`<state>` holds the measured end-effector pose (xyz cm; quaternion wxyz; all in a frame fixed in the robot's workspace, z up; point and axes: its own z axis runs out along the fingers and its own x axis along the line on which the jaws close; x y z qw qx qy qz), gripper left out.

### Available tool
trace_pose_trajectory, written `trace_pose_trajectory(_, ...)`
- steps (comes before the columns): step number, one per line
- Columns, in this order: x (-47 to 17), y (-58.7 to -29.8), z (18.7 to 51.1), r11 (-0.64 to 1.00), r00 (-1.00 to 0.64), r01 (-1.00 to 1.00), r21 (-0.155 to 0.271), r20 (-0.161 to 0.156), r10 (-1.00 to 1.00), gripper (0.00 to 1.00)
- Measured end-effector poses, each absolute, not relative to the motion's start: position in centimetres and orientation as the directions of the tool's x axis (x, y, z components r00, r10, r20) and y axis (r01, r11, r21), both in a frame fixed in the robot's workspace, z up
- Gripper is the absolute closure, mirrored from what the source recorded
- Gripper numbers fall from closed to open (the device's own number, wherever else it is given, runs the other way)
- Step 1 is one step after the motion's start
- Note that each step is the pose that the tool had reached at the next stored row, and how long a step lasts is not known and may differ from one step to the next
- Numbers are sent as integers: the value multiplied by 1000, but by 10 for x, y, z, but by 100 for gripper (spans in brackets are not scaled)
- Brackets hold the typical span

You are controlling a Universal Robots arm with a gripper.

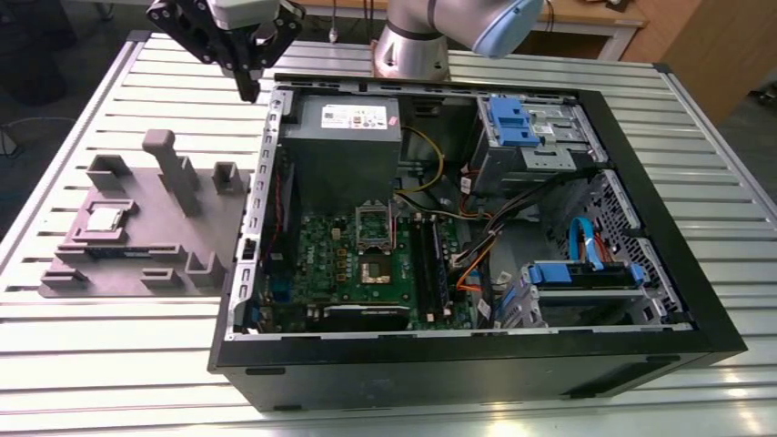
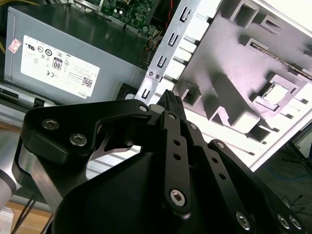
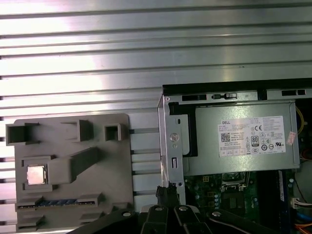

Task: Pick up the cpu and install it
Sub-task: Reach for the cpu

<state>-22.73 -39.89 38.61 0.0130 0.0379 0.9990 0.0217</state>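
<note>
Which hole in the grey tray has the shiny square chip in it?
The square pocket at the grey tray's edge toward the exterior view's left holds the cpu, shiny silver. The slot beside it holds a blue strip instead.

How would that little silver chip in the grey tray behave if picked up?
The cpu looks flat and thin, so probably stiff and light. Its shiny metal top may be slippery. It sits in a recess of the grey tray, so it likely won't slide if nudged.
</note>
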Motion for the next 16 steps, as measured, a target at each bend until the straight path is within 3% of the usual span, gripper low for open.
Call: trace_pose_trajectory(16,-232,-399,386,996,-997,75,44,-24,76,90)
